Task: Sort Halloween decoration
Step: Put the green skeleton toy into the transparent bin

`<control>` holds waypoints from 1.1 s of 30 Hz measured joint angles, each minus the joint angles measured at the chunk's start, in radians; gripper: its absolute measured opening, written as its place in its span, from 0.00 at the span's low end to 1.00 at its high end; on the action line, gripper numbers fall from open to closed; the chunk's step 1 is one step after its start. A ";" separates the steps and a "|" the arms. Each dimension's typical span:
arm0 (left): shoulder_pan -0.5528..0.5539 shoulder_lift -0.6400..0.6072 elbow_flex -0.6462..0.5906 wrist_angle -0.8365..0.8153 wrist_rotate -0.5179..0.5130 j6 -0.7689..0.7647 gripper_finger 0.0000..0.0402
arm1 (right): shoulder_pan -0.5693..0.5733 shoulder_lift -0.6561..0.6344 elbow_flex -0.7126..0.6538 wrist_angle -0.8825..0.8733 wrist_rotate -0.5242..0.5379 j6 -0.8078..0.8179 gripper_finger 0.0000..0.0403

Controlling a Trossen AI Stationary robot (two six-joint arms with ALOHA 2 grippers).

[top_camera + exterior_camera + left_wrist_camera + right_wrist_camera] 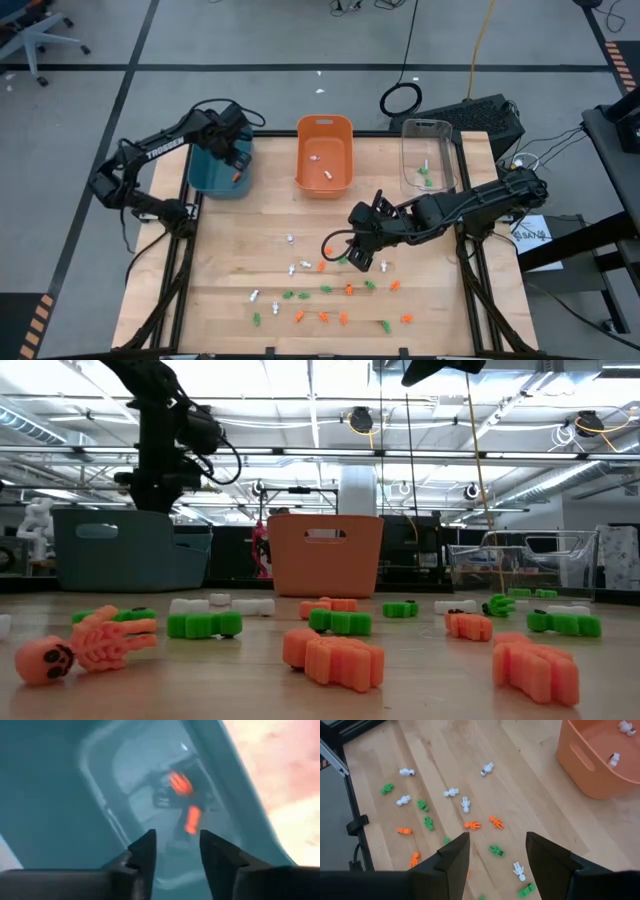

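A: Table (230, 250) status?
B: Wooden table carries three bins along its far edge: teal bin (215, 172), orange bin (324, 155), clear bin (428, 155).
A: Arms?
B: Left claw (176, 851) sits over the teal bin, fingers spread, holding nothing; an orange piece (186, 800) is in that bin right below it. Right claw (496, 851) hovers over the table on the near side of the orange bin, fingers spread, empty.
A: Halloween decoration (325, 295)?
B: Mostly scattered on the table, near side of the orange bin: orange, white, green pieces. A couple of white ones lie in the orange bin, a few green and white in the clear bin.
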 joint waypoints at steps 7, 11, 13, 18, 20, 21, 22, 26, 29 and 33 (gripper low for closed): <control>-0.097 -0.210 0.010 -0.111 0.263 -0.193 0.42 | 0.000 0.000 0.000 0.000 -0.002 0.001 0.45; -0.271 -0.395 0.011 -0.059 0.254 -0.374 0.42 | 0.000 0.000 0.000 0.000 -0.003 0.001 0.45; -0.374 -0.480 0.011 -0.023 0.233 -0.433 0.42 | 0.000 0.000 0.000 -0.001 -0.005 0.010 0.45; -0.600 -0.596 0.013 -0.002 0.177 -0.521 0.42 | 0.011 0.010 0.000 -0.056 -0.012 0.076 0.45; -0.660 -0.606 0.013 0.005 0.163 -0.528 0.42 | 0.021 0.019 -0.001 -0.094 -0.052 0.054 0.45; -0.692 -0.604 0.013 0.010 0.162 -0.529 0.42 | 0.026 0.031 -0.001 -0.108 -0.069 0.044 0.45; -0.722 -0.598 0.013 0.020 0.162 -0.529 0.42 | 0.030 0.039 -0.001 -0.121 -0.096 0.036 0.45; -0.845 -0.553 0.013 0.128 0.161 -0.530 0.42 | 0.063 0.083 -0.002 -0.177 -0.162 0.043 0.45; -0.938 -0.499 0.013 0.260 0.149 -0.531 0.42 | 0.085 0.125 -0.002 -0.217 -0.170 0.094 0.45; -1.032 -0.421 0.013 0.395 0.085 -0.527 0.42 | 0.097 0.181 -0.002 -0.218 -0.225 0.099 0.45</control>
